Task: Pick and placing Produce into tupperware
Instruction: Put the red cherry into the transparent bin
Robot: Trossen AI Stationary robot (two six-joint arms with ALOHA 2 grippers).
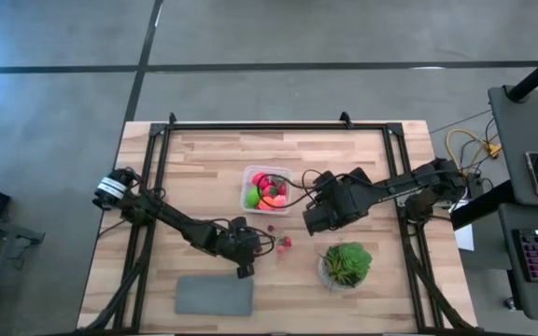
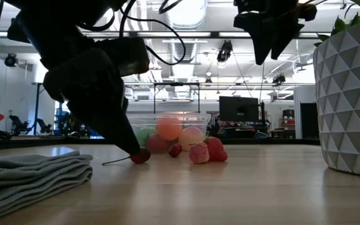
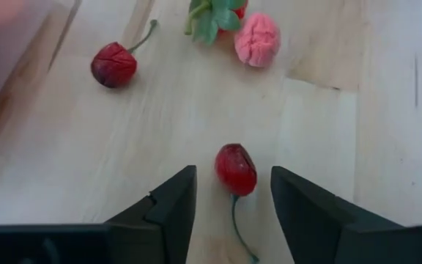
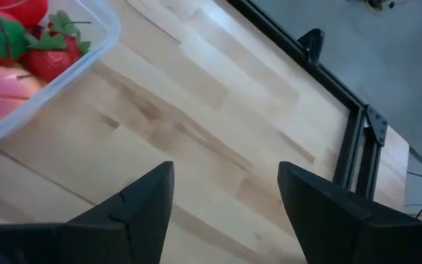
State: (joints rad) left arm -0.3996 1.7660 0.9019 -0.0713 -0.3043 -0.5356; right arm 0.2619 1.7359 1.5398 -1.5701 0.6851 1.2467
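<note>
The small clear plastic tupperware box (image 1: 267, 189) with rounded corners sits near the middle of the pale wooden table (image 1: 204, 159). Inside it lie a lime-green round fruit (image 1: 252, 197) at its 7 o'clock corner, red pieces (image 1: 261, 179) toward 11 o'clock, and orange and pink-peach pieces (image 1: 275, 198) along its 5 o'clock side; the right wrist view shows a leafy red strawberry (image 4: 52, 56) and a peach piece (image 4: 4, 89) against the box wall.

Loose on the wood at the box's 6 o'clock are a dark red stemmed cherry (image 3: 114, 64), a pink raspberry-like piece (image 3: 258, 39), a leafy strawberry (image 3: 217, 16) and a bright red stemmed cherry (image 3: 235, 169).

The left gripper (image 3: 233, 196) is down at the table, its fingers parted on either side of the bright red cherry, not closed on it.

The right gripper (image 4: 226, 194) hangs raised at the box's 3 o'clock, fingers spread wide and holding nothing.

A green leafy plant in a white faceted pot (image 1: 345, 264) stands at the box's 4 o'clock, and a flat grey folded cloth (image 1: 214, 295) lies at its 7 o'clock, near the table's front edge.
</note>
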